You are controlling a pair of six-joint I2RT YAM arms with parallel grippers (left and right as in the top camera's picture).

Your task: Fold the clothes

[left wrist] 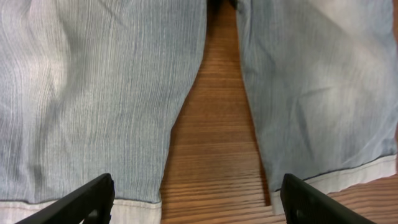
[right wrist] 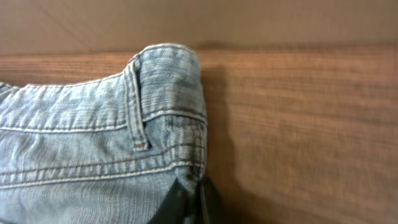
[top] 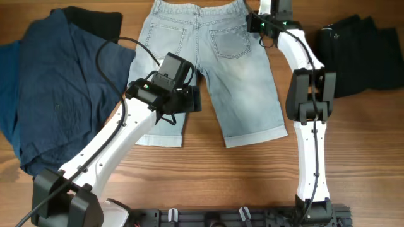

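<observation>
The clothes in play are faded light-blue denim shorts [top: 233, 75], lying flat with the back pockets up and the waistband at the far edge. My left gripper [top: 191, 99] hovers over the gap between the two legs, high above the table. In the left wrist view it [left wrist: 198, 190] is open, its fingers spanning the bare wood between the legs [left wrist: 93, 93]. My right gripper [top: 251, 20] is at the right end of the waistband. In the right wrist view it [right wrist: 191, 194] is shut on the side seam just below the waistband corner [right wrist: 168, 68].
A dark blue garment [top: 57, 82] lies crumpled at the left, with a black one [top: 98, 22] behind it. Another black garment [top: 360, 53] sits at the right. Bare wooden table [top: 252, 183] runs along the front edge.
</observation>
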